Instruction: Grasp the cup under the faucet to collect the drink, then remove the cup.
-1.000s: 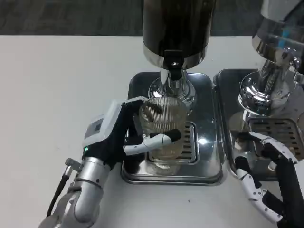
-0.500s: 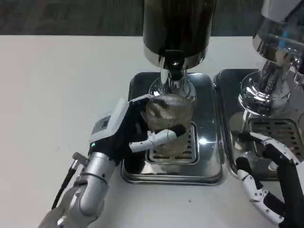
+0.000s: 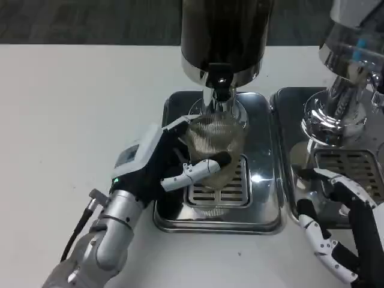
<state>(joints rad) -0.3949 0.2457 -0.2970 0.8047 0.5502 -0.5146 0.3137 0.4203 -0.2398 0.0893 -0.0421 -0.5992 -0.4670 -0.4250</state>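
Over the drip tray's [image 3: 264, 198] back half, the left hand [image 3: 159, 165] holding the ribbed cup [image 3: 214, 144] has it under the faucet [image 3: 220, 90]. Collecting can likely begin. The right hand [image 3: 339, 231] waits, fingers spread, at the neighbouring tray's [image 3: 288, 120] front edge.

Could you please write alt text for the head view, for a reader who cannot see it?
The robot's left hand holds a ribbed clear cup under the faucet of a dark drink dispenser, above a steel drip tray on a white table. The right hand rests open by a second tray.
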